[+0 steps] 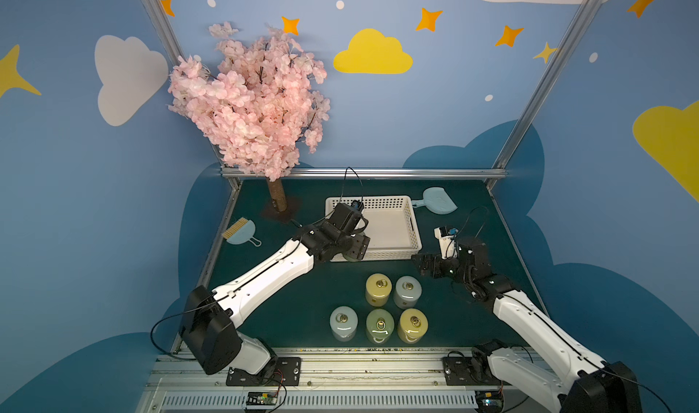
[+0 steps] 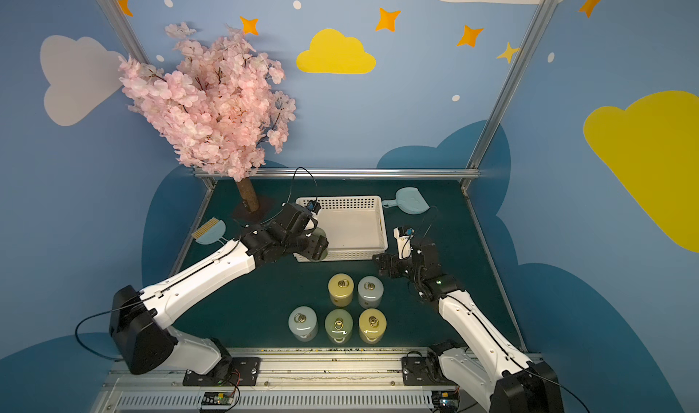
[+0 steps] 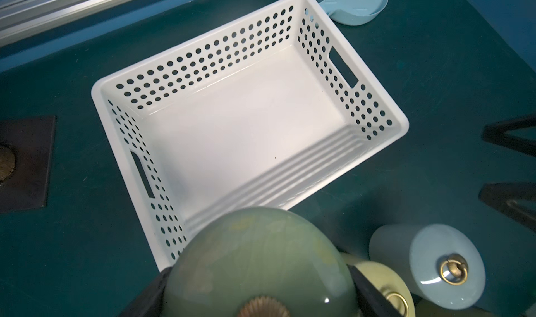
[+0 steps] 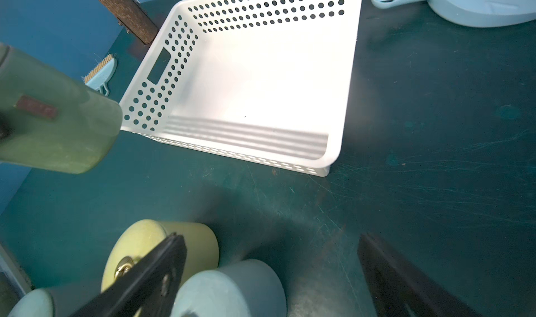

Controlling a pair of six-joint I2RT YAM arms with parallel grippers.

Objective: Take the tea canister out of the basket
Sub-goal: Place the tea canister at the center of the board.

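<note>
The white perforated basket (image 1: 414,222) (image 2: 382,224) sits at the middle back of the green table. Nothing lies on its floor in the left wrist view, where its wall (image 3: 220,57) shows, or in the right wrist view (image 4: 261,11). My left gripper (image 1: 351,241) (image 2: 314,241) (image 3: 258,275) is shut on a green tea canister (image 2: 320,241) (image 3: 261,251) (image 4: 58,127), a finger on each side. It holds the canister in the air over the basket's near left corner. My right gripper (image 1: 425,265) (image 2: 386,265) (image 4: 271,237) is open and holds nothing, to the right of the basket's front.
Several other canisters (image 1: 379,326) in yellow, green and pale blue stand grouped in front of the basket. A pale blue dustpan (image 1: 437,200) lies to the right of the basket's back right corner. A small brush (image 1: 240,231) lies at the left. A pink blossom tree's trunk (image 1: 278,199) stands at the back left.
</note>
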